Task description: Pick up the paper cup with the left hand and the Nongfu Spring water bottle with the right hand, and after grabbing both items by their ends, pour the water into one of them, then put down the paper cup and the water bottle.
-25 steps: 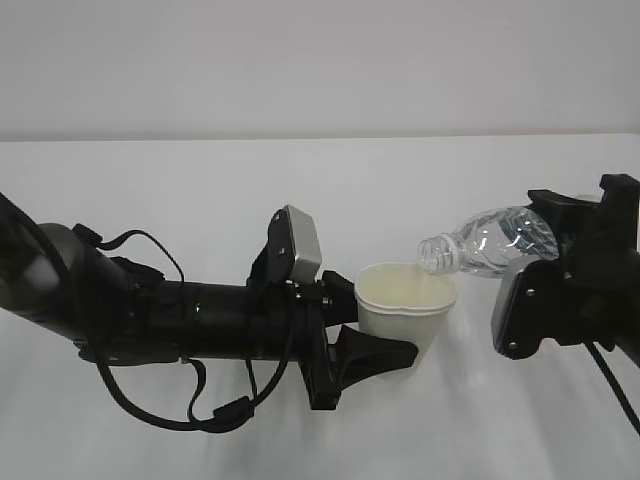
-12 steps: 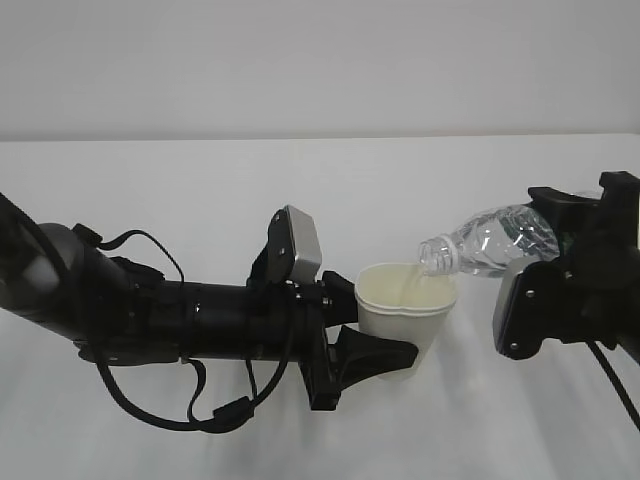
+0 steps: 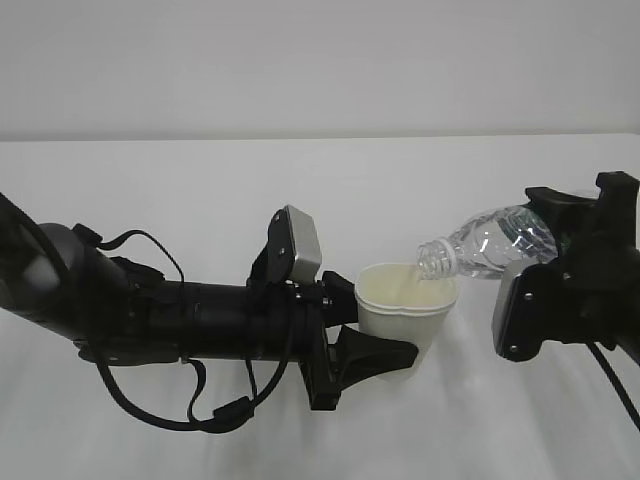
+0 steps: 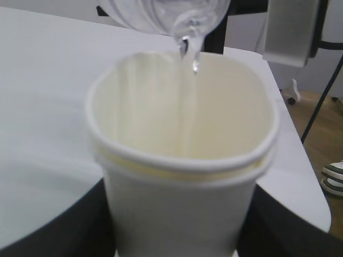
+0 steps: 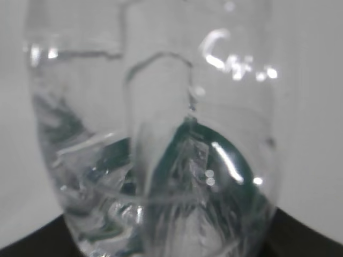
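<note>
Pouring underway | left gripper (image 3: 385,352) clamped the paper cup (image 3: 407,312) upright above the worktop (image 3: 200,180) | right gripper (image 3: 560,290) gripped the water bottle (image 3: 490,243) by its base, long axis tilted, mouth just over the cup's right rim | water (image 4: 194,53) trickled in.

Exterior cam sits high at the near side, looking across the desk (image 3: 320,170) toward the far wall. Left wrist cam is right up on the cup (image 4: 182,176), facing right. Right wrist cam is jammed against the bottle (image 5: 155,160). Exterior shares both.
</note>
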Available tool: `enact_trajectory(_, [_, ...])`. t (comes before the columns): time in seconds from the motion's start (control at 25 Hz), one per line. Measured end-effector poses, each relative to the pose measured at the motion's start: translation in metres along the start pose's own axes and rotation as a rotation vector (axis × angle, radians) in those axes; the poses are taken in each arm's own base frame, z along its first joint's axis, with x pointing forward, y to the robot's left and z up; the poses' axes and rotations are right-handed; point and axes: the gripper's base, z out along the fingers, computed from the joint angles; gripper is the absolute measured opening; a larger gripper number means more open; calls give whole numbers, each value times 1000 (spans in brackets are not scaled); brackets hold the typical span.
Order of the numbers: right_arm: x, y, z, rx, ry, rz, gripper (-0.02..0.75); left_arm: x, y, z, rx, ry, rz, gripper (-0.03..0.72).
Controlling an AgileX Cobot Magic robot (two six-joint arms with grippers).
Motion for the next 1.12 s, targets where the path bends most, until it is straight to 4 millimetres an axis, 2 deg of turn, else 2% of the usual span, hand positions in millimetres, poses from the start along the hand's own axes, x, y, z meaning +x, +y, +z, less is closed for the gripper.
enact_trajectory(1.12, [0, 0, 0, 0, -4, -3, 383, 0, 0, 0, 1, 1, 1, 419])
